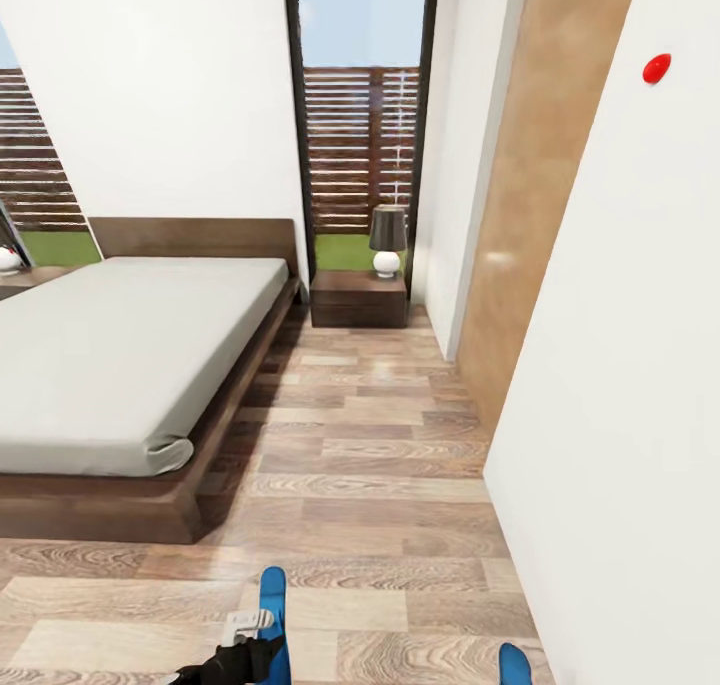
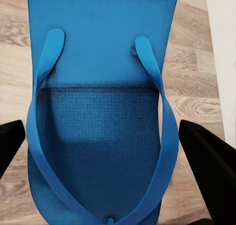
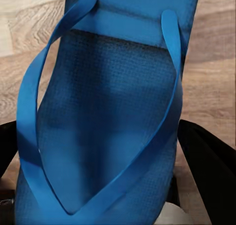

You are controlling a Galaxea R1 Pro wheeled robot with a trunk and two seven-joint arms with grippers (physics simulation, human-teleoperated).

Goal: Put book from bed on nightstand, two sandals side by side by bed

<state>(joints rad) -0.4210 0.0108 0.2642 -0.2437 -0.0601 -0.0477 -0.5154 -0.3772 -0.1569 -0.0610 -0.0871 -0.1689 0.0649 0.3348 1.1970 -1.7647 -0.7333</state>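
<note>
- A bright blue sandal (image 3: 105,131) is being seen from close above, its sole stretching from the top of the frame down to the bottom edge.
- Its textured footbed is being crossed by two thin blue thong straps (image 3: 169,112), which are meeting in a V at the lower left.
- The sandal is being flanked by the right gripper's (image 3: 105,185) black fingers (image 3: 209,161) at the lower left and lower right edges.
- Brown wood-plank floor (image 3: 29,48) is being shown at both sides of the sandal.

Two sandals (image 1: 272,605) (image 1: 514,663), one bed (image 1: 130,365), two nightstands (image 1: 358,299) (image 1: 25,281), two lamps (image 1: 387,240) (image 1: 8,255), one red wall dot (image 1: 656,67).
</note>
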